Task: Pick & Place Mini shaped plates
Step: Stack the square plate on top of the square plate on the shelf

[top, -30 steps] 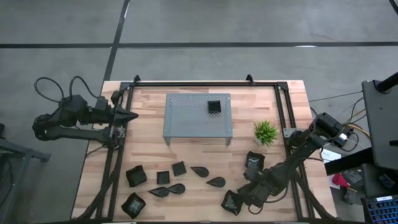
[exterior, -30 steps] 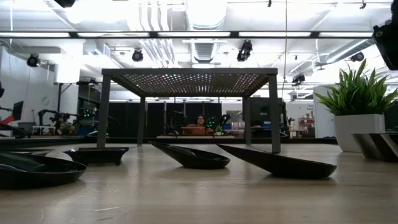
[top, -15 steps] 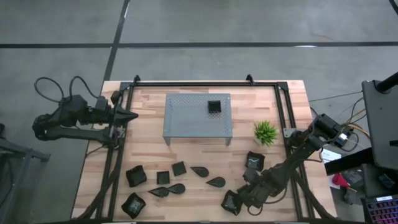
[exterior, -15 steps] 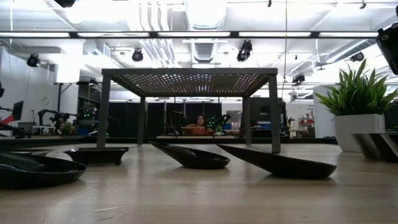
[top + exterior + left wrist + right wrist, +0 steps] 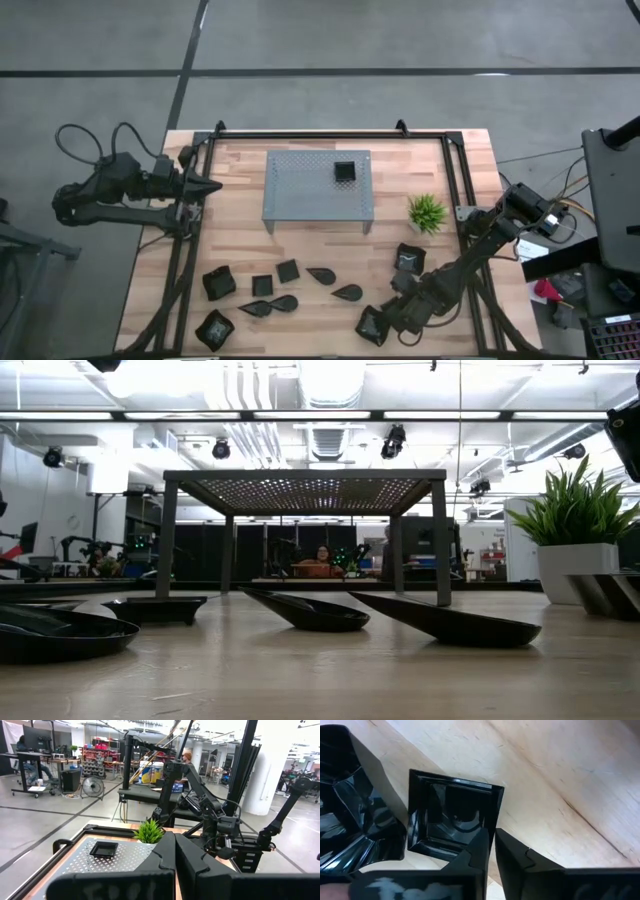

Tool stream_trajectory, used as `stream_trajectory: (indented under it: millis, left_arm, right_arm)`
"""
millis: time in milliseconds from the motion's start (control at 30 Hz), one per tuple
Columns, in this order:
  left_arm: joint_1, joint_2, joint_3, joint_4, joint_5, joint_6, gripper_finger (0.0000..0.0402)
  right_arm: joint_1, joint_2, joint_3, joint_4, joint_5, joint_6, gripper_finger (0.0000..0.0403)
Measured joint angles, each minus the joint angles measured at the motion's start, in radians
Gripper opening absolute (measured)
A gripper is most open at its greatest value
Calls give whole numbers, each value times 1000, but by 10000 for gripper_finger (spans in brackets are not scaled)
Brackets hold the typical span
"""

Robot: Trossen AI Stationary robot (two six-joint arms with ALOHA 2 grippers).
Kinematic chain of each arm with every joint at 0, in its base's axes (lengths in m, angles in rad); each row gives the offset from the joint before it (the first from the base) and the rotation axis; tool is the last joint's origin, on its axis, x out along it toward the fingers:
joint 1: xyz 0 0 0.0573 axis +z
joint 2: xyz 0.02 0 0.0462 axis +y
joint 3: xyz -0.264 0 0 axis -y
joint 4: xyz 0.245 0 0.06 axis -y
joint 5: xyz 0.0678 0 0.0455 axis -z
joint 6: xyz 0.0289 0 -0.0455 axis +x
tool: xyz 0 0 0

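The right gripper is low over the wooden table at about five o'clock from the table's middle, right at a small square black plate. In the right wrist view its two fingers stand nearly together at that plate's near rim, pinching the raised edge between them, so it is clenched on the square plate's rim. A second, larger black dish lies touching that plate on its other side. More mini shaped plates are scattered along the table's six to eight o'clock stretch, some square and some teardrop-shaped, and another square dish sits at four o'clock, near the green plant. One square plate rests on top of the grey perforated rack, toward its one o'clock corner. The left gripper waits at the table's nine o'clock edge, well apart from the plates, its fingers pressed together on nothing.
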Motion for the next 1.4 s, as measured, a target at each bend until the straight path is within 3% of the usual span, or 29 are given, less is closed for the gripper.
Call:
stream_trajectory:
  millis: [600,933,1400]
  left_arm:
    - [0,0,0,0,0,0,0]
    - [0,0,0,0,0,0,0]
    - [0,0,0,0,0,0,0]
  right_arm:
    - [-10,-31,11,-44,5,16,8]
    - [-16,-112,12,-80,99,21,8]
    - [-17,-172,12,-116,140,42,8]
